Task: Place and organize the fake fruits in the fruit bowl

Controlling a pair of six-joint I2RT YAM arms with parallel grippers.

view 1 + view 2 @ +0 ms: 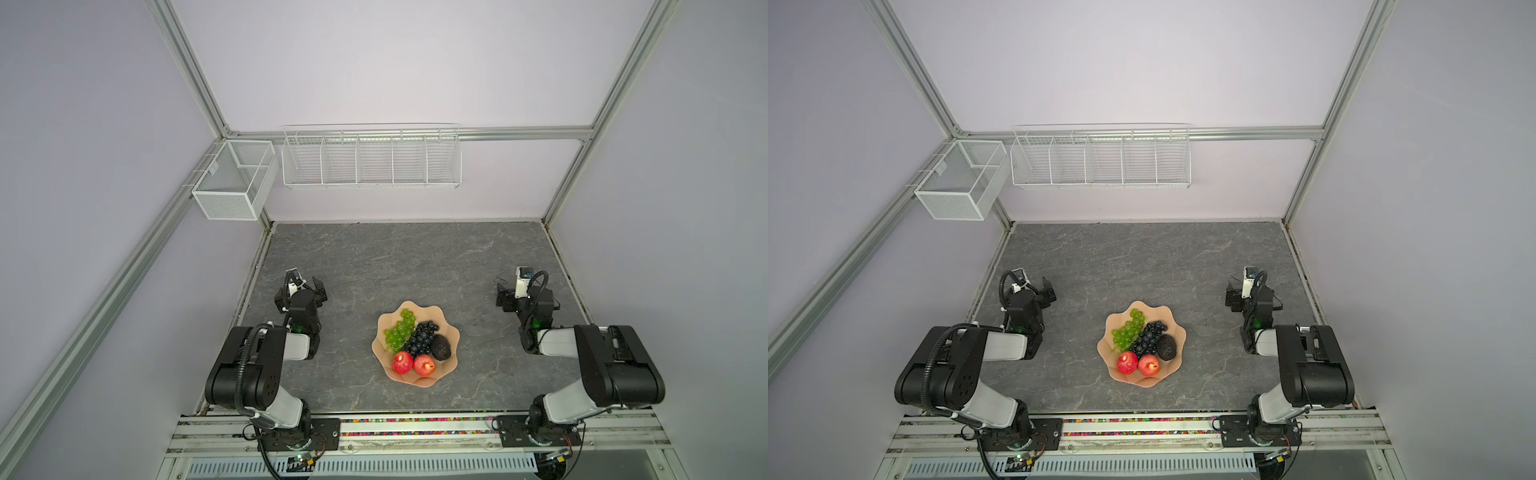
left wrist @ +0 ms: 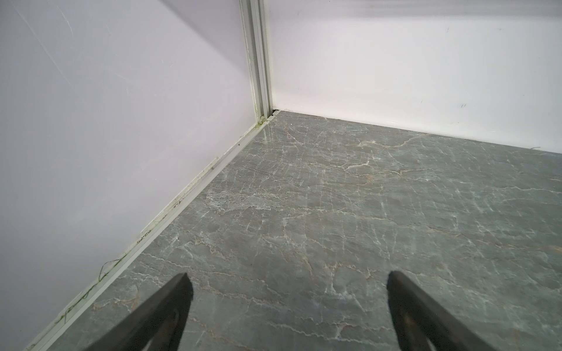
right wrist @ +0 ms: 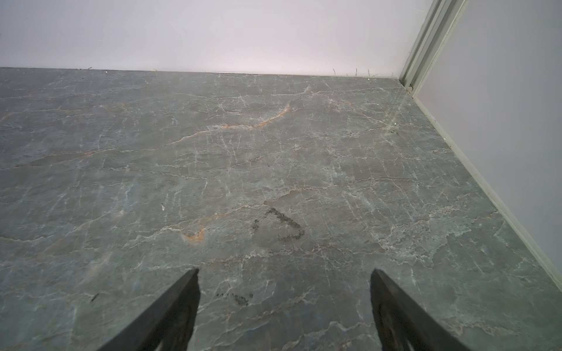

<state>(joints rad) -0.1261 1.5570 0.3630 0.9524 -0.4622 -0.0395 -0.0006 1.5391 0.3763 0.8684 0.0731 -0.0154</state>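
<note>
The peach scalloped fruit bowl [image 1: 449, 336] [image 1: 1177, 336] sits on the grey marble table at front centre in both top views. Inside it lie a green grape bunch [image 1: 399, 332] [image 1: 1128, 330], a dark grape bunch [image 1: 419, 338] [image 1: 1148, 337], a black bumpy avocado [image 1: 440, 347] [image 1: 1167, 347] and two red apples [image 1: 402, 362] [image 1: 424, 365]. My left gripper [image 1: 302, 286] [image 2: 289, 276] hangs open over bare table well left of the bowl. My right gripper [image 1: 524, 291] [image 3: 285, 271] is open and empty, well right of the bowl.
A white wire rack [image 1: 372, 160] and a mesh basket [image 1: 235, 178] hang on the back wall, above the table. The left wrist view faces the back left corner post [image 2: 258, 60]. Dark scuff marks [image 3: 282, 225] show on the marble ahead of the right gripper.
</note>
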